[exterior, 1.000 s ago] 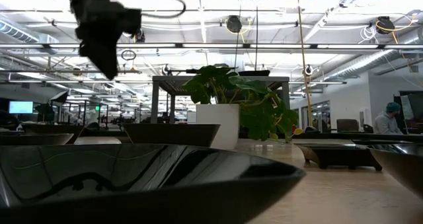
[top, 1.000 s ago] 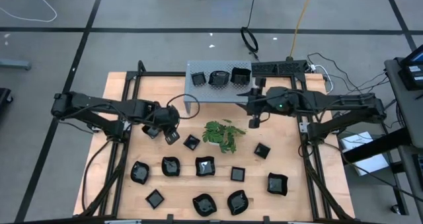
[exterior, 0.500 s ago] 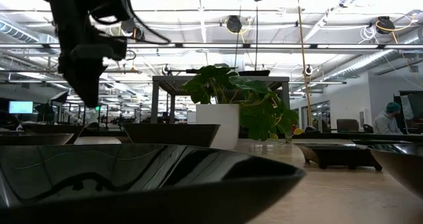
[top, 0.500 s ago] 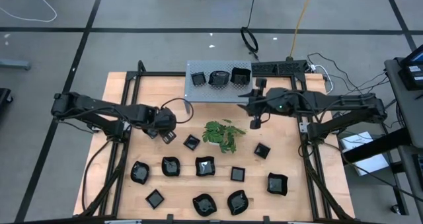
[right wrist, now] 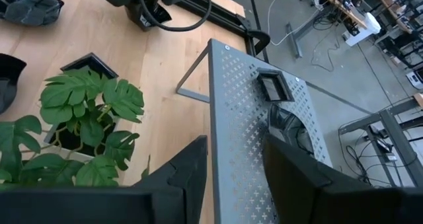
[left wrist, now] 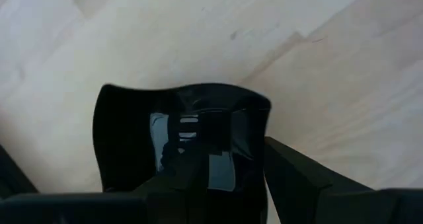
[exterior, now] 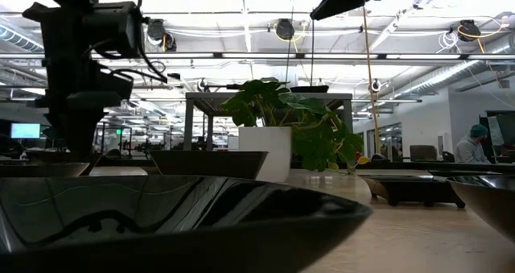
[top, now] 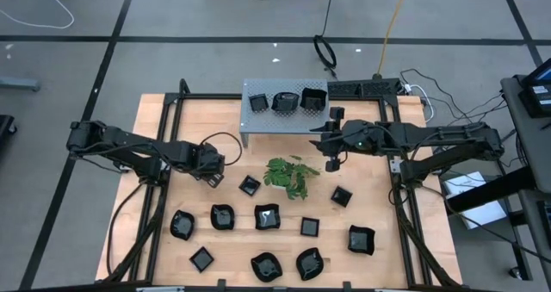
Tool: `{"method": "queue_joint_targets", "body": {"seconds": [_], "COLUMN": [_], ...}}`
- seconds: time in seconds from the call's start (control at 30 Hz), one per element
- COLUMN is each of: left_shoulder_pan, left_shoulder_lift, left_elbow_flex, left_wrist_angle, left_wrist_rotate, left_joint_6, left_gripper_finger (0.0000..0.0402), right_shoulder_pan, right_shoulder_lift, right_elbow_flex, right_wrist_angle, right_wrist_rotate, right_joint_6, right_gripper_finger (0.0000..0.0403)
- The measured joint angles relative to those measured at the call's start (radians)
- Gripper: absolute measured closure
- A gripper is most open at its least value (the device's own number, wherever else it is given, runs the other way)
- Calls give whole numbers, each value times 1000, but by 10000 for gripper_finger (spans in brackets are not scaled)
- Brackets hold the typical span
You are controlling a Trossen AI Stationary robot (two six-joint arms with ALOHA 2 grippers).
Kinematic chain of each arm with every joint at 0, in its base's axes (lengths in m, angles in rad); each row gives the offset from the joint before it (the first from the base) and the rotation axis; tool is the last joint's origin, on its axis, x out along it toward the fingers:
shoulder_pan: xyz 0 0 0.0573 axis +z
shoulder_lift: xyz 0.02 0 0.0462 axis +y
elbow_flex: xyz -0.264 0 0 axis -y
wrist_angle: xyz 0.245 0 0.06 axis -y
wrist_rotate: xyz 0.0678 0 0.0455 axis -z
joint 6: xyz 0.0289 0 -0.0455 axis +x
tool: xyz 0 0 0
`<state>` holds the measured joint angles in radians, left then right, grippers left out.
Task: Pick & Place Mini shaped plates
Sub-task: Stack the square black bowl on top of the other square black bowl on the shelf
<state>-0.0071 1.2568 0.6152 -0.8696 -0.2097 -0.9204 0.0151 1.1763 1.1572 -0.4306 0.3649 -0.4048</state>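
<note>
My left gripper [top: 209, 173] sits low at centre-left of the high view, fingers [left wrist: 297, 174] part open astride the rim of a wavy-edged plate [left wrist: 182, 141] right at the wood table [top: 370, 206]. Risk: glossy rim, pinch not yet closed, so it may slip or tilt on any move. My right gripper [top: 332, 158], upper centre, is released and empty, over the stand's [top: 267, 120] right edge; it could clip that edge. Other plates [top: 267, 216] lie across the lower table, three [top: 284, 102] on the stand. The plant [top: 291, 175] is mid-table.
</note>
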Motion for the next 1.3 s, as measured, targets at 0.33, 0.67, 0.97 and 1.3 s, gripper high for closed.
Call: {"method": "queue_joint_targets", "body": {"seconds": [0.33, 0.67, 0.97, 1.3], "left_shoulder_pan": [0, 0, -9, -58], "left_shoulder_lift": [0, 0, -1, 0], "left_elbow_flex": [-43, -46, -2, 65], "left_wrist_angle": [5, 11, 10, 296], "left_wrist_rotate": [1, 51, 80, 82], "left_joint_6": [6, 51, 90, 270], "left_gripper_finger": [257, 363, 393, 389], "right_shoulder_pan": [0, 0, 0, 0], "right_shoulder_lift": [0, 0, 0, 0], "right_elbow_flex": [0, 0, 0, 0], "right_wrist_angle": [8, 8, 7, 7], "right_wrist_rotate": [0, 0, 0, 0], "right_joint_6": [0, 0, 0, 0], "right_gripper_finger": [271, 271, 271, 271]}}
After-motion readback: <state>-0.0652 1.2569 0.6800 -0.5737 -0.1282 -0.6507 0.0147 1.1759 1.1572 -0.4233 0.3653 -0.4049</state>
